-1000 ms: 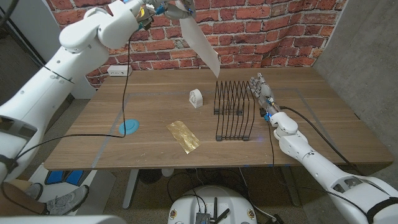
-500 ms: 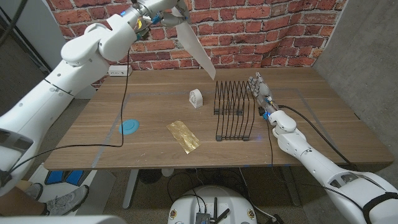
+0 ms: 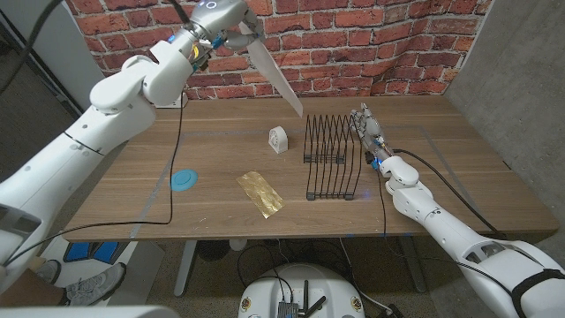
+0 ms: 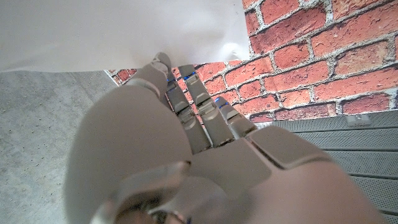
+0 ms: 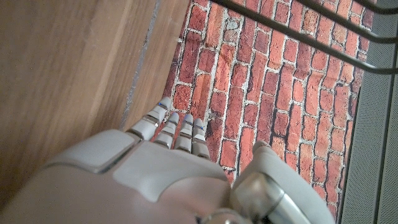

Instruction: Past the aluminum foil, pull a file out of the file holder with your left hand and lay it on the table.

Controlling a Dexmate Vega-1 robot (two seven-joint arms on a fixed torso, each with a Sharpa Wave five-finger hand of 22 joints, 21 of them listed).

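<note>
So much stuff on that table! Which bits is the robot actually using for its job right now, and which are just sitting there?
In use: the white file held up by the left hand; the black wire file holder; the aluminum foil, a landmark; the table.

Just lying about: small white object; blue disc; right hand, holding nothing.

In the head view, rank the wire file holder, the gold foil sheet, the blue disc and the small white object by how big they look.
Largest to smallest in the head view:
1. file holder
2. foil sheet
3. and 4. blue disc and small white object: these look close in size, so I won't rank them.
</note>
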